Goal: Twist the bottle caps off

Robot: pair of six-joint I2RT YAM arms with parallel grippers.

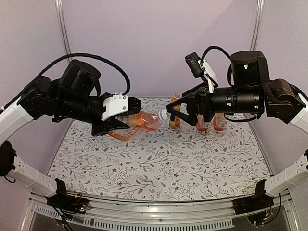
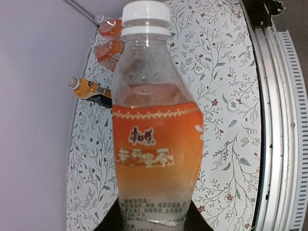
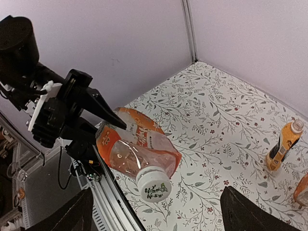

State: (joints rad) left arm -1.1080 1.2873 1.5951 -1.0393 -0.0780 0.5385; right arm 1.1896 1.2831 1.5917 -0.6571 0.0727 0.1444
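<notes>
L gripper [image 1: 124, 116] is clamped on the body of a squat orange-label bottle [image 2: 156, 144], held sideways in the air over the floral table [image 1: 159, 168]. Its white ribbed cap [image 3: 154, 185] is on, pointing at R gripper [image 1: 172, 113]. R jaws stand wide, one either side of the cap (no contact visible). A slim dark-label bottle [image 3: 283, 147] and two more squat bottles [image 2: 110, 48] stand by the table's far edge, toward the right corner.

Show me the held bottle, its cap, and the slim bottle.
held bottle [image 2: 156, 159], left wrist view, on its orange label.
cap [image 3: 153, 185], right wrist view, on its printed top.
slim bottle [image 3: 285, 142], right wrist view, on its orange body.
</notes>
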